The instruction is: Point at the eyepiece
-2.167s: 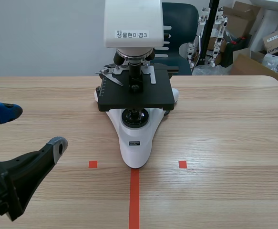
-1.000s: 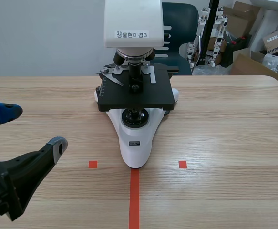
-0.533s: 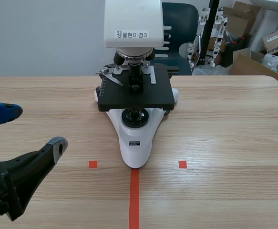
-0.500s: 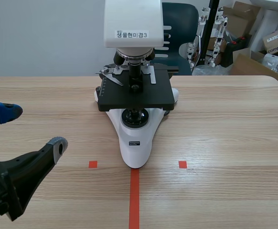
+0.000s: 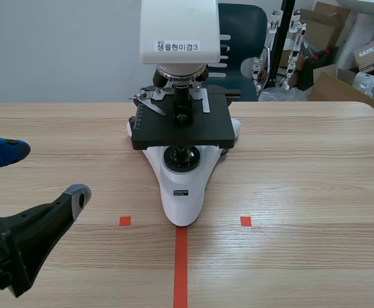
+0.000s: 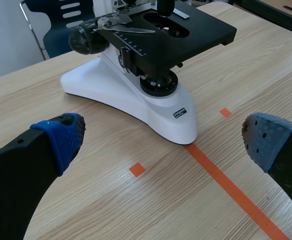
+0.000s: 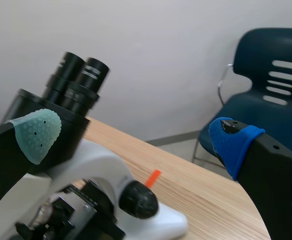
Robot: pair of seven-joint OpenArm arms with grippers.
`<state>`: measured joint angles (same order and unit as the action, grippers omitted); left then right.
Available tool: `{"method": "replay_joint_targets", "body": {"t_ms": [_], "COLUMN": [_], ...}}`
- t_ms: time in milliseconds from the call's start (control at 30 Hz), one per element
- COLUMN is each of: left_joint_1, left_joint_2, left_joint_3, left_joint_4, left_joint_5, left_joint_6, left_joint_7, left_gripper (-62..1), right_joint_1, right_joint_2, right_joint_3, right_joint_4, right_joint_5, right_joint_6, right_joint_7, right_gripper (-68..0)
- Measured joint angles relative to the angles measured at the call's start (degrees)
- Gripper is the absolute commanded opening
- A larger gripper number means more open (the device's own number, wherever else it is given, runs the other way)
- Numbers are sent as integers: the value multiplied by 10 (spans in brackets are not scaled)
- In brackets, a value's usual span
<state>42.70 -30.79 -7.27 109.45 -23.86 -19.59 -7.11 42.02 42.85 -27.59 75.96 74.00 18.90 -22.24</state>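
In the middle of the desk [image 5: 302,167], the scene view shows a white microscope [image 5: 181,192]. Its black stage [image 5: 181,125] sits above the foot, and the foot's tip meets the end of the orange-red tape line [image 5: 181,266]. The left gripper [image 5: 44,173] hangs low at the near left, well apart from the microscope, fingers spread wide and holding nothing.

In the left wrist view, the released left gripper [image 6: 161,140] frames the microscope's foot, which lies ahead of it on the desk.

In the right wrist view, the right gripper [image 7: 135,137] is up at the level of the microscope's head, fingers apart with nothing between them. The eyepiece [image 7: 80,75], a pair of black tubes side by side, rises tilted from the black head just ahead of the green-padded finger [image 7: 35,131]. Whether that pad touches the head cannot be told. A dark blue chair [image 7: 271,85] stands beyond the desk.
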Motion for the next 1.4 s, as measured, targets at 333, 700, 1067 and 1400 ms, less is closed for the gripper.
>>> {"method": "replay_joint_targets", "body": {"t_ms": [333, 700, 1067, 1400], "left_joint_1": [0, 0, 0, 0], "left_joint_2": [0, 0, 0, 0], "left_joint_3": [0, 0, 0, 0], "left_joint_4": [0, 0, 0, 0], "left_joint_5": [0, 0, 0, 0], "left_joint_6": [0, 0, 0, 0], "left_joint_7": [0, 0, 0, 0], "left_gripper": [14, 14, 14, 14], "right_joint_1": [-32, -276, -417, -520], "right_joint_2": [179, 270, 101, -85], "right_joint_3": [2, 3, 148, 331], "right_joint_4": [2, 2, 2, 83], "right_joint_5": [-29, -40, -206, -459], "right_joint_6": [0, 0, -7, -8], "right_joint_7": [99, 312, 341, 391], "right_gripper": [4, 4, 4, 4]}}
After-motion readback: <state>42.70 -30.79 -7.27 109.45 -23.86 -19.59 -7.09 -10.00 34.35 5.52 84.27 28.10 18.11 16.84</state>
